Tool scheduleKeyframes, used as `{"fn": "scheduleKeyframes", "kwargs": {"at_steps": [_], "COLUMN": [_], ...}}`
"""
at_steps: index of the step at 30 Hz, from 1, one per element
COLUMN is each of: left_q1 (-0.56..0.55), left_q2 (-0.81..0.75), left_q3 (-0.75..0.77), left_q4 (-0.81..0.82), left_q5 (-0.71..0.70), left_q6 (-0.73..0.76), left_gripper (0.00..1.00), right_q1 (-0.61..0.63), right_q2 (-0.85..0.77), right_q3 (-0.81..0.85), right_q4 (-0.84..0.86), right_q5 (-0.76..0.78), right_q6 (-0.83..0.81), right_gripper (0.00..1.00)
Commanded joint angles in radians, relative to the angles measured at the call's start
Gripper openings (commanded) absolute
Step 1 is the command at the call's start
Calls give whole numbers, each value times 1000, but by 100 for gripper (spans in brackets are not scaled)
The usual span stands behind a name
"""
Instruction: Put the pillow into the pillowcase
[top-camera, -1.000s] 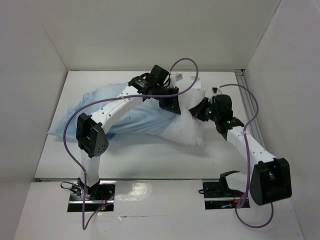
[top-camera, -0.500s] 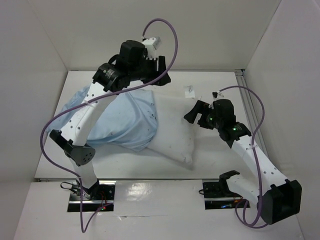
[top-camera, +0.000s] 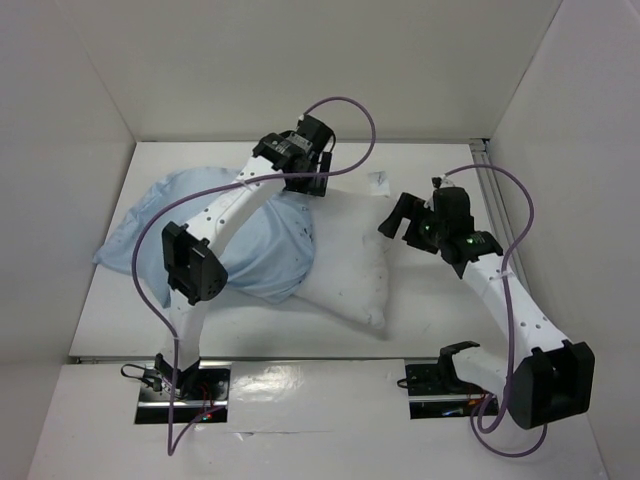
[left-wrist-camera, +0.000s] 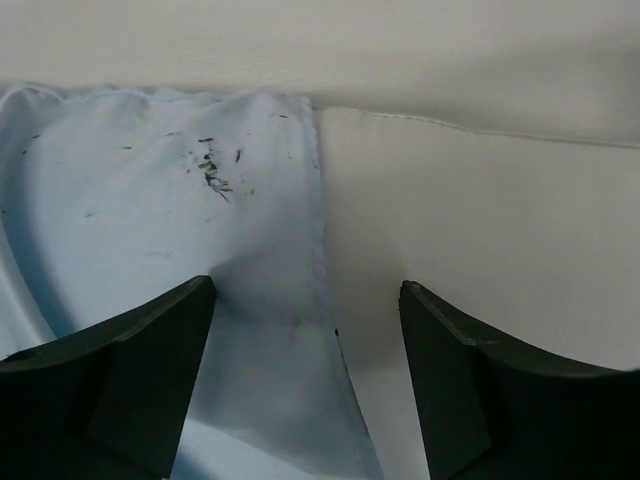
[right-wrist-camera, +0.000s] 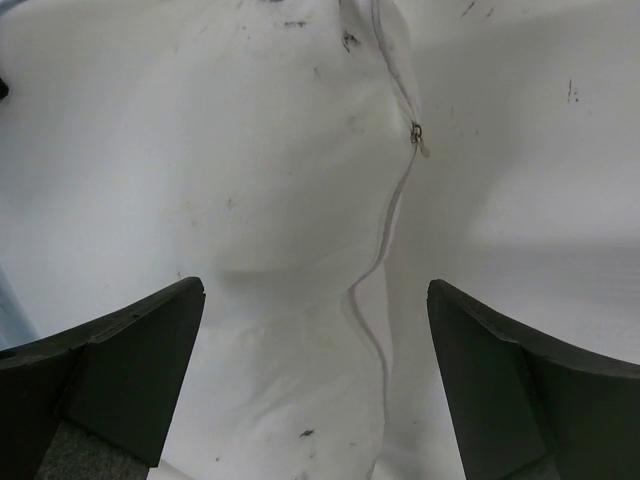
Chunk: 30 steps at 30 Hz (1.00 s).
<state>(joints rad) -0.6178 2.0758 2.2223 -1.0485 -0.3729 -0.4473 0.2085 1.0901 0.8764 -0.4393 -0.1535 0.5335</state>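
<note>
While both jaws stand apart, empty | pillow (top-camera: 350, 262) left end hidden under pillowcase (top-camera: 195, 222)

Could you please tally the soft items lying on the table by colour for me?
White: 1 (the pillow)
Light blue: 1 (the pillowcase)
Total: 2
</note>
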Motion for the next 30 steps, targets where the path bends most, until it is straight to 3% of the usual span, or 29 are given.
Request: {"fn": "scheduleKeyframes", "kwargs": {"at_steps": [1, 5, 6, 8, 10, 11, 13, 15, 16, 17, 18, 21, 23, 25, 30], "left_q1": [0, 0, 0, 0, 0, 0, -23, -72, -92, -111, -135, -172, -210, -230, -230], "left_q2": [44, 44, 44, 11, -16, -41, -72, -111, -111, -123, -123, -120, -76, -50, 27], "left_q3": [69, 69, 69, 69, 69, 80, 67, 66, 66, 66, 66, 79, 170, 194, 189], "left_q4": [-62, -62, -50, -33, 10, 25, 106, 168, 197, 262, 307, 447, 467, 560, 700], "left_q5": [-95, -106, -106, -72, -12, 68, 170, 331, 395, 473, 691, 960, 979, 1035, 1075], "left_q6": [-2, -2, -14, -14, 4, 16, 25, 39, 39, 39, 30, -34, -65, -119, -255], "left_gripper": [85, 59, 40, 20, 0, 0, 0, 0, 0, 0, 0, 0, 0, 0, 0], "right_q1": [-8, -27, -27, -27, -27, -27, 3, 50, 61, 62, 72, 72, 72, 87, 112], "right_q2": [13, 42, 54, 85, 123, 146, 212, 244, 244, 232, 178, 79, -2, -36, 74], "right_q3": [4, -5, -20, -46, -105, -122, -145, -93, -18, 11, 38, 111, 95, 29, -189], "right_q4": [-10, 16, 33, 88, 258, 325, 537, 561, 529, 502, 454, 357, 326, 417, 609], "right_q5": [-8, -41, -52, -130, -233, -324, -404, -416, -406, -379, -367, -287, -278, -278, -244], "right_q6": [-24, -24, -24, -6, 34, 95, 155, 175, 163, 152, 131, 112, 123, 182, 259], "right_gripper": [100, 100, 100, 100, 100, 98, 64, 16, 0, 0, 0, 0, 0, 0, 0]}}
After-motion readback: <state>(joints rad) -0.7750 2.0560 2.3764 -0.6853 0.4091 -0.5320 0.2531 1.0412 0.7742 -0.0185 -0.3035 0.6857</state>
